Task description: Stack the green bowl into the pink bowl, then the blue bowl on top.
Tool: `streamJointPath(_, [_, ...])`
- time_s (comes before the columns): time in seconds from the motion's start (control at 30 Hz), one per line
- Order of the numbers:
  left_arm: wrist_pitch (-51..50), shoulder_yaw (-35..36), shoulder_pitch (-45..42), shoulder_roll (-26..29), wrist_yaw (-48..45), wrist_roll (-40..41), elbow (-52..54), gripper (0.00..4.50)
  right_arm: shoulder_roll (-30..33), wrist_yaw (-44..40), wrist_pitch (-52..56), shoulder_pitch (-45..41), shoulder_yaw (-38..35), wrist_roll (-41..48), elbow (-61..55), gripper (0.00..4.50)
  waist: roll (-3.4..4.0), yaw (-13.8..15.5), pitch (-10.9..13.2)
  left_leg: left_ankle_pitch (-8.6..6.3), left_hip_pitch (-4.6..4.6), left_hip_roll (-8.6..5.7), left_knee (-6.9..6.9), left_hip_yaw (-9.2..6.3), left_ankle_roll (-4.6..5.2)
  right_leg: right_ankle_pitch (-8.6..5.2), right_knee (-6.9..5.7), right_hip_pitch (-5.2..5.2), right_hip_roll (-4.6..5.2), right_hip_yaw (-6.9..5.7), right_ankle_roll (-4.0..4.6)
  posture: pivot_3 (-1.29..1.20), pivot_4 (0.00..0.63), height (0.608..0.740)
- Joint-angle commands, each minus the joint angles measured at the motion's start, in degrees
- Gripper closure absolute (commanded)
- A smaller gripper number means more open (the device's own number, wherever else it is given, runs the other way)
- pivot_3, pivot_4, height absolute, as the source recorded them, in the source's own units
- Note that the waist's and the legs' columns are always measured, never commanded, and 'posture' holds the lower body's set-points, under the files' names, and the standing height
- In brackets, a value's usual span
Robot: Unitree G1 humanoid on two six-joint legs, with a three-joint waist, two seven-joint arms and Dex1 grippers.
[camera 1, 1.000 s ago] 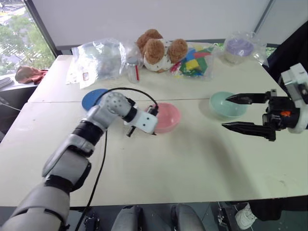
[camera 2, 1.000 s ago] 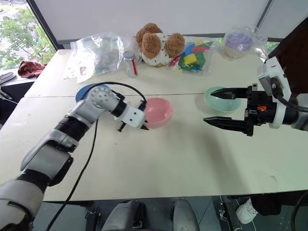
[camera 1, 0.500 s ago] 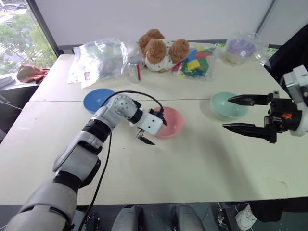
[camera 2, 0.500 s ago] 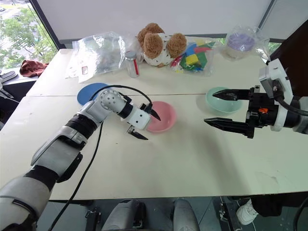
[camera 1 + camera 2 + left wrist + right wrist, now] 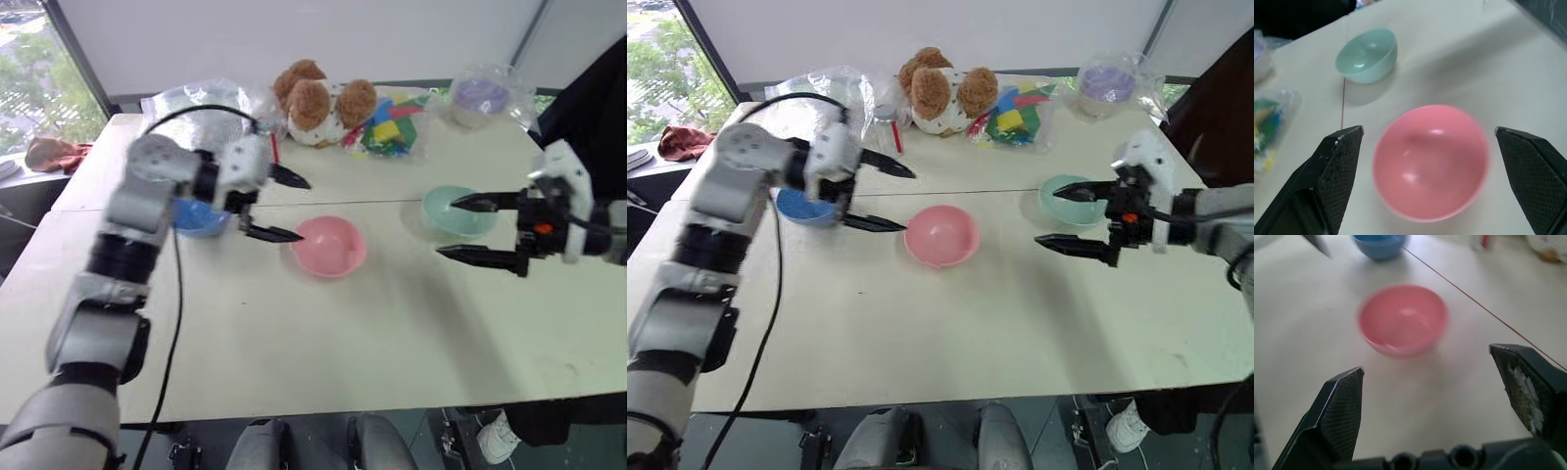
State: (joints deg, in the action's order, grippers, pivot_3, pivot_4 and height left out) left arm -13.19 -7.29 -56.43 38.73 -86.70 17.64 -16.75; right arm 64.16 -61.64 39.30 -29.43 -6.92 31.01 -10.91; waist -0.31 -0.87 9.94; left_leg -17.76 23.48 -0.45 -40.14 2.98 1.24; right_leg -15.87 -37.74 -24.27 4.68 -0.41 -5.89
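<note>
Left gripper (image 5: 277, 206) fingers spread, lifted off pink bowl (image 5: 328, 246).

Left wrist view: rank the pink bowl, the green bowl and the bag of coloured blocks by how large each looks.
1. pink bowl, largest, though it sits nearest the camera.
2. green bowl, clearly smaller here, but farther off, so true size is unsure.
3. bag of coloured blocks: cut off at the edge, so not rankable.

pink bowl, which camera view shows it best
The left wrist view: the small round pink plastic bowl sits close between the open left pincer fingers, its glossy inside fully visible. The right wrist view shows it farther off; the head views show it small, mid-table.
</note>
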Motion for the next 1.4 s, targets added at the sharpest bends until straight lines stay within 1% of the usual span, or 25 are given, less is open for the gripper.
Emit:
streamJointPath(0.03, [-8.9,5.8,3.0,5.7,-0.5,5.5,5.4,0.05,-1.6,4.3,-1.0,-6.1,7.6,-9.3,5.4,0.00,0.00,-0.3,0.0,0.00,-0.02,0.00,0.01,0.00,0.00,0.00,-0.02,-0.01,0.00,0.01,0.00,0.00,0.150,0.740])
streamJointPath(0.13, [-15.6,10.7,8.0,10.3,0.9,9.5,8.7,0.05,-4.9,6.5,-3.4,-11.6,15.9,-18.5,12.8,0.00,0.00,-0.2,0.0,0.03,-0.03,0.01,0.03,0.01,-0.05,-0.01,-0.08,-0.06,-0.03,0.02,0.00,0.00,0.150,0.740])
streamJointPath(0.2, [-18.2,13.2,11.5,12.3,2.0,11.4,11.7,0.05,-7.4,6.7,-4.9,-14.5,19.2,-22.3,18.3,0.00,0.00,-0.1,0.0,0.05,-0.02,0.01,0.04,0.02,-0.08,-0.01,-0.09,-0.10,-0.02,0.03,0.00,0.00,0.150,0.740])
streamJointPath(0.33, [-23.2,17.9,17.1,14.8,5.2,15.5,17.6,0.05,-10.9,6.6,-10.3,-18.0,23.7,-29.0,29.3,0.00,-0.03,0.4,0.0,0.06,0.04,-0.02,0.04,0.02,-0.10,-0.01,-0.08,-0.10,0.01,0.03,0.00,0.00,0.150,0.740])
streamJointPath(0.4, [-25.9,21.2,20.3,16.0,6.9,17.9,20.6,0.05,-12.4,6.9,-13.5,-19.6,25.5,-32.2,35.0,0.00,-0.04,0.3,0.0,0.06,0.05,-0.03,0.03,0.02,-0.11,-0.01,-0.07,-0.09,0.03,0.04,0.00,0.00,0.150,0.740])
streamJointPath(0.5, [-28.2,24.9,24.8,17.7,9.0,20.3,24.4,0.05,-14.2,6.4,-16.9,-21.3,26.5,-35.0,41.6,0.00,-0.04,-0.2,0.0,0.06,0.05,-0.03,0.05,0.03,-0.12,-0.01,-0.07,-0.10,0.04,0.08,0.00,0.00,0.150,0.740])
streamJointPath(0.57, [-29.5,27.1,27.4,18.4,10.1,22.1,26.6,0.00,-15.1,5.9,-18.8,-22.4,26.3,-36.1,45.2,0.55,-0.04,-0.2,0.0,0.09,0.04,-0.02,0.09,0.02,-0.16,-0.01,-0.07,-0.13,0.03,0.10,0.00,0.00,0.150,0.740])
streamJointPath(0.6, [-29.9,27.8,28.4,18.7,10.6,22.8,27.5,0.00,-15.5,5.6,-19.6,-22.8,26.1,-36.6,46.7,0.92,-0.03,-0.3,0.0,0.10,0.04,0.00,0.10,0.03,-0.18,-0.01,-0.07,-0.15,0.02,0.10,0.00,0.00,0.150,0.740])
streamJointPath(0.7, [-31.1,29.4,30.4,19.1,12.0,24.8,29.2,0.00,-16.3,4.9,-21.7,-24.0,25.7,-37.8,49.8,2.51,-0.03,-0.3,0.0,0.12,0.03,0.00,0.09,0.03,-0.22,-0.01,-0.09,-0.15,0.03,0.11,0.00,0.00,0.150,0.740])
streamJointPath(0.73, [-31.2,29.7,31.0,19.2,12.3,25.3,29.7,0.00,-16.5,4.8,-22.1,-24.5,25.5,-38.0,50.3,2.98,-0.03,-0.3,0.0,0.13,0.02,0.00,0.09,0.03,-0.23,-0.01,-0.09,-0.14,0.03,0.11,0.01,0.00,0.150,0.740])
streamJointPath(0.8, [-31.3,30.2,31.7,19.5,12.9,26.0,29.9,0.00,-16.8,4.6,-23.0,-25.4,25.1,-38.5,51.2,4.16,-0.03,-0.3,0.0,0.13,0.01,0.00,0.09,0.03,-0.24,-0.01,-0.12,-0.14,0.03,0.12,0.01,0.00,0.150,0.740])
streamJointPath(0.83, [-31.3,30.4,31.6,19.6,13.2,26.4,29.5,0.00,-16.3,4.0,-24.0,-25.7,25.0,-38.8,50.3,4.45,-0.03,-0.2,0.0,0.14,0.01,0.00,0.09,0.02,-0.25,-0.01,-0.12,-0.14,0.04,0.12,0.01,0.00,0.150,0.740])
streamJointPath(0.87, [-31.4,30.7,31.5,19.8,13.5,26.7,29.3,0.00,-15.7,2.9,-24.8,-25.8,24.8,-38.7,48.8,4.45,-0.05,-0.2,0.0,0.15,-0.01,0.00,0.09,0.02,-0.27,-0.01,-0.14,-0.14,0.06,0.12,0.01,0.00,0.150,0.740])
streamJointPath(0.93, [-31.6,31.2,31.2,20.2,14.0,27.5,28.5,0.00,-14.5,-2.2,-27.7,-25.0,23.5,-36.3,42.0,4.45,-0.02,0.0,0.0,0.15,-0.01,0.00,0.09,0.00,-0.28,-0.01,-0.14,-0.14,0.07,0.11,0.01,0.00,0.150,0.740])
streamJointPath(1.07, [-31.7,31.7,29.9,21.0,14.8,28.8,26.7,0.00,-13.5,-14.3,-24.3,-22.5,22.1,-28.2,22.2,4.45,0.00,-0.2,0.1,0.15,0.00,0.00,0.15,0.00,-0.28,-0.01,-0.15,-0.18,0.06,0.11,0.01,0.00,0.150,0.740])
streamJointPath(1.13, [-31.6,31.4,29.3,21.1,15.0,29.2,26.1,0.00,-14.0,-17.7,-24.7,-21.8,23.0,-26.3,15.0,4.45,0.00,-0.3,0.1,0.14,-0.01,0.04,0.15,0.00,-0.27,-0.01,-0.19,-0.19,0.05,0.10,0.01,0.00,0.150,0.740])
streamJointPath(1.27, [-31.1,30.5,29.0,20.8,15.6,29.3,26.0,0.00,-17.4,-18.9,-25.9,-22.0,26.3,-27.6,9.7,4.45,-0.05,-0.1,0.0,0.13,-0.04,0.05,0.11,0.00,-0.25,-0.01,-0.19,-0.14,0.05,0.07,0.01,0.00,0.150,0.740])
streamJointPath(1.4, [-31.1,30.3,29.6,20.6,16.5,29.7,26.9,0.00,-21.1,-18.4,-28.7,-22.9,29.4,-30.6,11.1,4.45,-0.06,0.1,0.0,0.13,-0.04,0.02,0.06,0.01,-0.26,-0.01,-0.20,-0.12,0.09,0.07,0.01,0.00,0.150,0.740])
